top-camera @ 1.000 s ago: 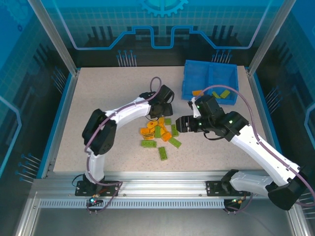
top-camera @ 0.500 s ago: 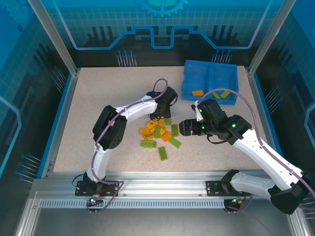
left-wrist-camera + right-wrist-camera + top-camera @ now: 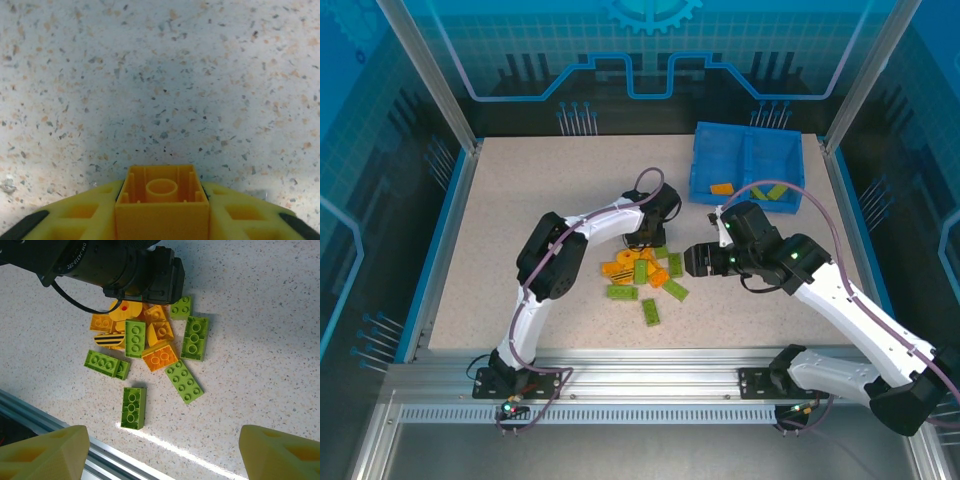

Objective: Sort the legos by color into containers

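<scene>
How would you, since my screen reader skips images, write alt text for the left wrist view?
An orange lego brick, hollow underside toward the camera, is clamped between the left arm's two yellow fingers at the bottom edge. Speckled tabletop lies beyond.

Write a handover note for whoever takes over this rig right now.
Left gripper: shut on an orange lego, at the pile's far edge.
Right gripper: open, empty, above the pile.
Pile: about a dozen orange and green pieces, loose mid-table.
Blue bin: one orange brick in the left compartment, green bricks in the right.
To do: bin the held lego, then sort the pile.
</scene>
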You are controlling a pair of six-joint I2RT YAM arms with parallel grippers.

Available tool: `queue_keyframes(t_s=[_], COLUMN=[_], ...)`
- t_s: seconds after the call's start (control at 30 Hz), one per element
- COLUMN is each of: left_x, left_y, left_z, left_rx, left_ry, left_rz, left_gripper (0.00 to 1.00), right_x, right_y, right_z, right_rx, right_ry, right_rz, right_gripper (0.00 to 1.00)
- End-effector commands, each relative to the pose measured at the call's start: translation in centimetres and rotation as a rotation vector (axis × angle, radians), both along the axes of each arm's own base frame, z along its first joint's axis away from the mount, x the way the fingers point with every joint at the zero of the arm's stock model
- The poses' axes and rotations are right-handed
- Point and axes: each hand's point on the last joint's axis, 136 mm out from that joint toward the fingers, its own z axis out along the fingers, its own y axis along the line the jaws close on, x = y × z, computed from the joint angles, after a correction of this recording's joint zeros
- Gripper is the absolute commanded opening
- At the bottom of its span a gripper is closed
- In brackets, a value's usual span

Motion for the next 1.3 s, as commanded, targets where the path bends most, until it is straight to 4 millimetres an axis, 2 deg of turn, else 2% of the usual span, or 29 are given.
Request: queue_keyframes(t_s=[0.0, 0.07, 0.13, 0.23, 0.3, 0.37, 0.5, 0.7, 0.77, 0.97, 1.1, 1.2, 1.27], left_x=[-0.5, -0.3, 0.0, 0.4, 0.5, 0.6, 1.9, 8.5, 10.7, 15.9, 18.0, 18.7, 18.7], left_y=[0.3, 0.0, -0.4, -2.2, -4.9, -7.6, -13.3, -17.5, -17.8, -17.7, -17.8, -18.0, -18.1], left_z=[-0.3, 1.3, 3.9, 9.3, 13.5, 16.6, 20.5, 20.8, 21.0, 19.8, 17.2, 15.2, 14.4], left_rx=[-0.003, -0.024, -0.059, -0.130, -0.181, -0.202, -0.207, -0.156, -0.118, -0.108, -0.108, -0.100, -0.106], left_ry=[0.038, 0.011, -0.030, -0.131, -0.218, -0.300, -0.464, -0.697, -0.784, -0.946, -0.967, -0.958, -0.945], left_rz=[-0.010, -0.012, -0.020, -0.065, -0.144, -0.232, -0.410, -0.442, -0.419, -0.338, -0.330, -0.341, -0.343], left_gripper=[0.28, 0.25, 0.24, 0.24, 0.24, 0.24, 0.23, 0.20, 0.20, 0.22, 0.24, 0.25, 0.32], right_x=[-0.5, -0.5, -0.5, -0.3, 0.0, 0.2, -0.1, -1.7, -2.2, -3.4, -3.9, -4.2, -4.4], right_y=[-0.4, -0.5, -0.7, -1.5, -2.5, -3.8, -7.3, -10.0, -10.6, -11.2, -11.6, -12.0, -12.1], right_z=[-0.2, -0.1, 0.2, 0.8, 1.5, 2.1, 2.8, 3.5, 3.6, 3.5, 3.3, 3.5, 3.4], right_rx=[-0.008, -0.011, -0.009, -0.008, -0.016, -0.024, -0.035, 0.014, 0.018, 0.018, 0.004, 0.012, 0.023], right_ry=[0.014, 0.008, -0.003, -0.037, -0.075, -0.117, -0.194, -0.264, -0.272, -0.266, -0.263, -0.270, -0.270], right_rz=[-0.008, -0.014, -0.025, -0.065, -0.114, -0.178, -0.339, -0.428, -0.436, -0.423, -0.414, -0.425, -0.431], right_gripper=[0.80, 0.80, 0.80, 0.80, 0.81, 0.81, 0.84, 0.84, 0.84, 0.84, 0.84, 0.84, 0.84])
